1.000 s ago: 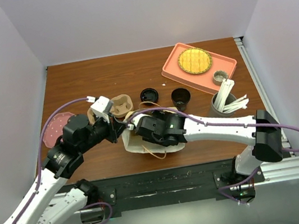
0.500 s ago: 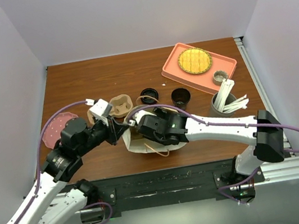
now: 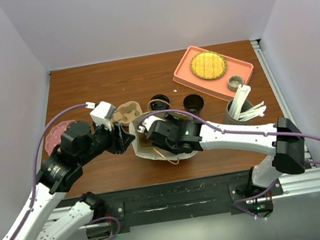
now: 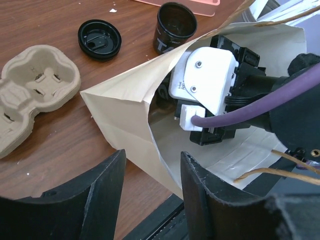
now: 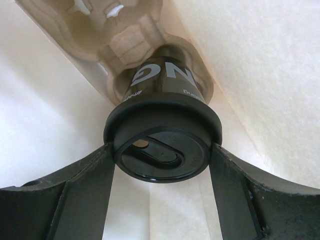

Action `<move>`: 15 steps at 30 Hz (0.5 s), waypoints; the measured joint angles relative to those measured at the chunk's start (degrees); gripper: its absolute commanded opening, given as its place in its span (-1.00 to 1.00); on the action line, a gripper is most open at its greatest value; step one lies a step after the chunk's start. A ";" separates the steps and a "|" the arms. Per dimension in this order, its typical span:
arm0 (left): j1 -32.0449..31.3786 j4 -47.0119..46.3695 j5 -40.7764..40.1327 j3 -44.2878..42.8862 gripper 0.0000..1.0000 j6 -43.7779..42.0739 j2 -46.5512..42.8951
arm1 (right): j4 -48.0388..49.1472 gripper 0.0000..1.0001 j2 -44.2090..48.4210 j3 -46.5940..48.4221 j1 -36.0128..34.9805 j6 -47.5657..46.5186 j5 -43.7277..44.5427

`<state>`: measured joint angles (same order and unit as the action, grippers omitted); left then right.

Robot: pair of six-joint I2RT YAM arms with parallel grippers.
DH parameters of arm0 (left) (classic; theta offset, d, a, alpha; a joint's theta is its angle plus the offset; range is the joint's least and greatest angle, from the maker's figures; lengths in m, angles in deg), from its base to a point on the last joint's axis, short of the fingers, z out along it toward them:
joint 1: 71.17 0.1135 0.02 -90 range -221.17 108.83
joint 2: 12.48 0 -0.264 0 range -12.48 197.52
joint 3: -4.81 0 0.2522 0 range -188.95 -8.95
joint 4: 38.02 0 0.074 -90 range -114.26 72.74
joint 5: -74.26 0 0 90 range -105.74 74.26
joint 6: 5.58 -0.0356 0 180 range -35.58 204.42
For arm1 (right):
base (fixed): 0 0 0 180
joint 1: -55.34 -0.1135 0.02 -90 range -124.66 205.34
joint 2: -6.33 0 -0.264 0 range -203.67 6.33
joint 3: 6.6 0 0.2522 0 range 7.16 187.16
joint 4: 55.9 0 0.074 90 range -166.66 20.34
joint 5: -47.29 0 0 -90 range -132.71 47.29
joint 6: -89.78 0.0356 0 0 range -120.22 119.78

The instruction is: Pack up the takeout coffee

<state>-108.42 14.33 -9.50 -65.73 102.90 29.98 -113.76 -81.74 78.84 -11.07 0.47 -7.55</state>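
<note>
Clamping the takeout coffee (image 5: 165, 85) at its lid, the right gripper (image 5: 161, 152) aims it base-first, straight ahead, into the carrier (image 5: 125, 40); the left gripper (image 4: 152, 162) gapes empty.

On my wrist feed the coffee cup (image 5: 162, 82) is glossy black with pale grey lettering, its lid (image 5: 160, 150) matte black, and the carrier (image 5: 100, 25) is tan pulp. The bag (image 4: 125, 115) is cream to kraft tan. I see a second carrier (image 4: 32, 95) in the same tan, a reddish-brown wood-grain table (image 3: 111, 79), a black open cup (image 4: 174, 25) and a black loose lid (image 4: 99, 38). The tray (image 3: 186, 74) is salmon pink. The yellow disc (image 3: 208, 65) looks woven, though it's too small to be sure. The utensils (image 3: 243, 96) are white, the tall cup (image 3: 231, 115) grey, and the plate (image 3: 55, 138) pink with specks.
</note>
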 measured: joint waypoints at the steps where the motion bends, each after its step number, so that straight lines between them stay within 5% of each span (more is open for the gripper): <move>1: 0.00 0.31 -0.13 -0.11 -0.07 0.31 0.04 | 0.15 -0.36 0.22 0.00 0.00 -0.50 -0.22; 12: 0.00 3.82 -0.70 -3.23 -0.12 2.56 3.89 | 0.37 -0.36 0.52 0.52 0.00 -3.37 -0.46; 15: 0.00 4.02 -0.52 -3.89 -0.39 2.58 3.93 | 0.39 -0.36 0.52 0.76 -0.09 -3.45 -0.46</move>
<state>-108.42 18.35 -10.02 -69.62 105.47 33.92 -113.37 -81.22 79.61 -11.16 -2.98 -8.01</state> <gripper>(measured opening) 0.418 0.727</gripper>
